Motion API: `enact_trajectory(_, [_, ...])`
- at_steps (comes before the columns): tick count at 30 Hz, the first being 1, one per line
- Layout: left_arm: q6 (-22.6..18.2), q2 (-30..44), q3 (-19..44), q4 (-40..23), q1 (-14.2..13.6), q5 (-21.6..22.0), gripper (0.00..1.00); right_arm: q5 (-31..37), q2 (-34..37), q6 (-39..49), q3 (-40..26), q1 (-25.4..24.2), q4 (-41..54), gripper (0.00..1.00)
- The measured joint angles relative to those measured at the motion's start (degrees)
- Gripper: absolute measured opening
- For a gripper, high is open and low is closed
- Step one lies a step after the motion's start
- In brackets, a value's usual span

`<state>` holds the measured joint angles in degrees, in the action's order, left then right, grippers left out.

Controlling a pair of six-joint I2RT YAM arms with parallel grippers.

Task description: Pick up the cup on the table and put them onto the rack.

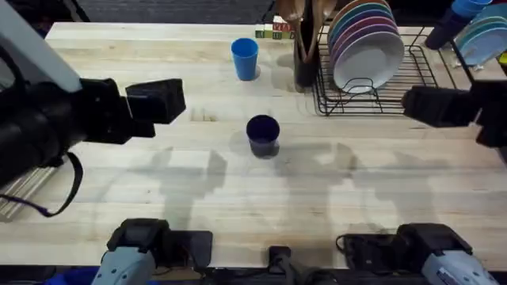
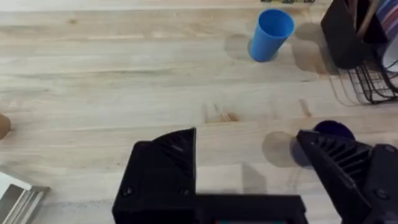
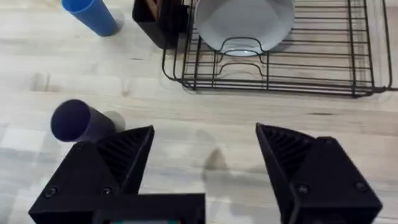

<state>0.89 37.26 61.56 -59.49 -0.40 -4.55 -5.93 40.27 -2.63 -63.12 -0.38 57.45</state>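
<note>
Table [image 1: 158, 198]: we see pale wooden planks, bare across the near half.
Rack [image 1: 412, 75]: a black wire rack, rectangular with a grid base, stands at the table's far right corner; a row of coloured plates [image 1: 366, 36] is upright in it, the frontmost white, and a dark utensil holder [image 1: 305, 47] sits at its left end.
Left gripper [image 2: 249, 155]: we find it hanging over the table's left half, its black fingers spread wide and holding nothing.
Right gripper [image 3: 205, 152]: it hangs near the table's right edge, just in front of the rack, fingers spread wide and empty.
Light blue cup [image 1: 245, 58]: upright near the far edge, left of the utensil holder, opening up.
Dark blue cup [image 1: 263, 134]: we see it upright near the table's middle, well apart from the rack, a plain dark navy tumbler with its opening up, touched by neither gripper.
</note>
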Motion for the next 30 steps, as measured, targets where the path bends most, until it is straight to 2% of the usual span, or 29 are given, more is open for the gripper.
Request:
enact_trajectory(6, [0.0, 1.0, 0.2, -1.5, 0.0, -0.2, 0.994, -4.7, 1.9, 0.0, -0.8, 0.0, -1.5, 0.996])
enact_trajectory(16, [0.0, 1.0, 0.2, -1.4, 0.0, -0.2, 0.993, -17.4, 2.5, -0.4, -0.8, 0.0, -2.5, 0.996])
enact_trajectory(30, [0.0, 1.0, 0.2, -1.4, 0.0, -0.2, 0.993, -20.1, 3.1, -3.2, -0.9, 0.7, -1.9, 0.997])
